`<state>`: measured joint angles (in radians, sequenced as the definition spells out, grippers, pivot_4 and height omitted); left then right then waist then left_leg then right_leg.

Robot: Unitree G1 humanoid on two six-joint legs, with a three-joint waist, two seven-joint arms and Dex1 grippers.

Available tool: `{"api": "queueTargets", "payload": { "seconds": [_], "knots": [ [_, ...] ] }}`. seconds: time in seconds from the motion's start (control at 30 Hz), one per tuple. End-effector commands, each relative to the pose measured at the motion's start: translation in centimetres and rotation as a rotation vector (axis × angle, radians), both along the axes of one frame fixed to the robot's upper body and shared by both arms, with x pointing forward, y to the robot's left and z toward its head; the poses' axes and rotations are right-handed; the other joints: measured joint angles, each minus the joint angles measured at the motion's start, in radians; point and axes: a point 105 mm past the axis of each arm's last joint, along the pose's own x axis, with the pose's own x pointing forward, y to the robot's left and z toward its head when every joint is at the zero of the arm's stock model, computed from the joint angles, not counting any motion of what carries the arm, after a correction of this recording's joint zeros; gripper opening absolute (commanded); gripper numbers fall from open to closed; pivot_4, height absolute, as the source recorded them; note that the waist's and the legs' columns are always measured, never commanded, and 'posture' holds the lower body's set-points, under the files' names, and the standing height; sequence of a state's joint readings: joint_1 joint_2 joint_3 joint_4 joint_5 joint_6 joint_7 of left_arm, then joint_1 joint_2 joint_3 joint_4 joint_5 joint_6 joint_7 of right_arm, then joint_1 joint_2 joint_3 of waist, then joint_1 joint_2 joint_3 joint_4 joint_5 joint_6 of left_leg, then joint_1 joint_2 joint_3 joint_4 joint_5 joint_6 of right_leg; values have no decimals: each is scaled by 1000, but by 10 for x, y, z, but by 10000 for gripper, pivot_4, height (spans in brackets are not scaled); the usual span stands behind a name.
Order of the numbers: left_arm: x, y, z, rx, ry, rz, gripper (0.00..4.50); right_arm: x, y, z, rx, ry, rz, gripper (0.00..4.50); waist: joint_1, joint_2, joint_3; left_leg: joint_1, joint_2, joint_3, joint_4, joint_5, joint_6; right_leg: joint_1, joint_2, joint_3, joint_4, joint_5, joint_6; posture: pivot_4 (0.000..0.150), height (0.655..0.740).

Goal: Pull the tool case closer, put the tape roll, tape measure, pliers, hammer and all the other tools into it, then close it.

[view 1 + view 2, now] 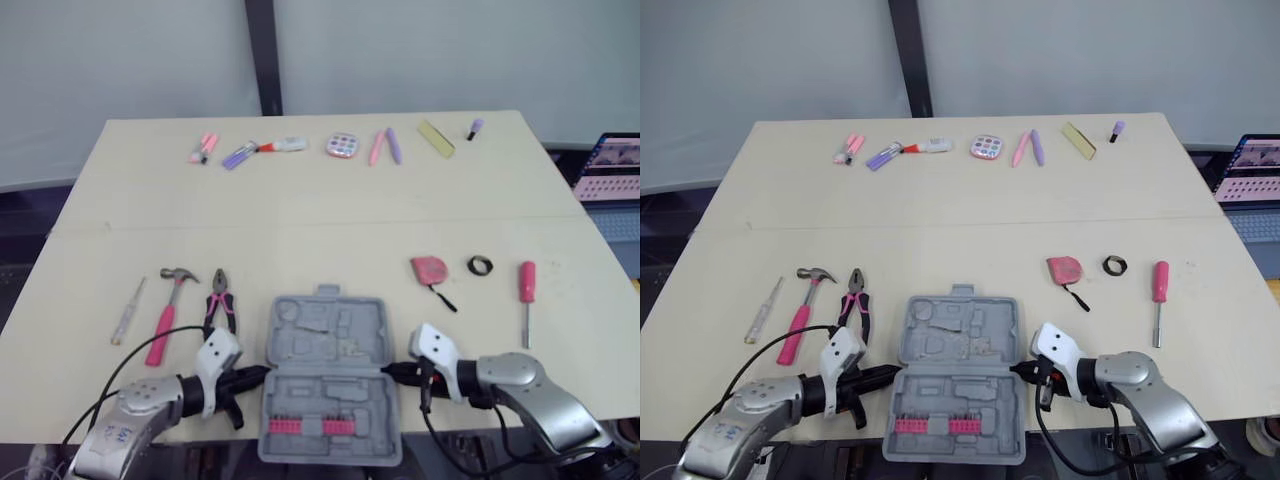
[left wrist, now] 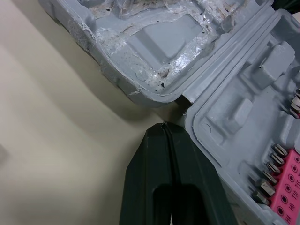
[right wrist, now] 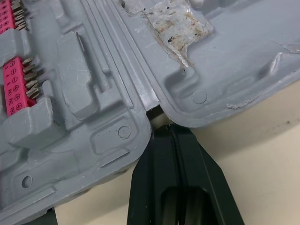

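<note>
Open tool case [image 1: 325, 345], left gripper [image 1: 262, 374] pinched closed at its left hinge end, right gripper [image 1: 390, 371] likewise at its right.

Laptop screen [image 1: 612, 168] cut off rightward.

On the desk [image 1: 300, 230]: open tool case [image 1: 325, 345] at the near edge, hammer [image 1: 165, 312] and pliers [image 1: 220, 300] to its left, tape measure [image 1: 428, 269], tape roll [image 1: 480, 265] and screwdriver [image 1: 526, 290] right (small colourful items [image 1: 342, 146] line the far edge).
</note>
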<state>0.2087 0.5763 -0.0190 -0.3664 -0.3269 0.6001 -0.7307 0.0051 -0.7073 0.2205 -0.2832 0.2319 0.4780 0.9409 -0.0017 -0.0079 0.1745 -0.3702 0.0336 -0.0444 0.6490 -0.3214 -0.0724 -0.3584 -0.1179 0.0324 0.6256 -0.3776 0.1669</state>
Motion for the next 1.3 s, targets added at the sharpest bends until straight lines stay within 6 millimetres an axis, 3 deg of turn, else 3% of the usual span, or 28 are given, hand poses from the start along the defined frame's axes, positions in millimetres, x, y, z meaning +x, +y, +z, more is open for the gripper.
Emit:
{"api": "queueTargets", "payload": {
  "seconds": [0.03,1.03,1.2,1.3],
  "knots": [
    [-4,-7,5,-18,-21,-27,336,0,4,12,23,-39,40,200,0,0,0,0,0,0,0,0,0,0,0,0,0,0,0,1500,7400],
    [-7,0,-3,1,-32,-10,336,-2,3,10,18,-23,46,200,0,0,0,0,0,0,0,0,0,0,0,0,0,0,0,1500,7400],
    [-2,11,6,18,-75,15,336,2,-7,15,5,-35,20,200,0,0,0,0,0,0,0,0,0,0,0,0,0,0,0,1500,7400],
    [-1,21,29,-20,-142,11,336,3,-18,24,-3,-45,13,200,0,0,0,0,0,0,0,0,0,0,0,0,0,0,0,1500,7400]
  ]
}}
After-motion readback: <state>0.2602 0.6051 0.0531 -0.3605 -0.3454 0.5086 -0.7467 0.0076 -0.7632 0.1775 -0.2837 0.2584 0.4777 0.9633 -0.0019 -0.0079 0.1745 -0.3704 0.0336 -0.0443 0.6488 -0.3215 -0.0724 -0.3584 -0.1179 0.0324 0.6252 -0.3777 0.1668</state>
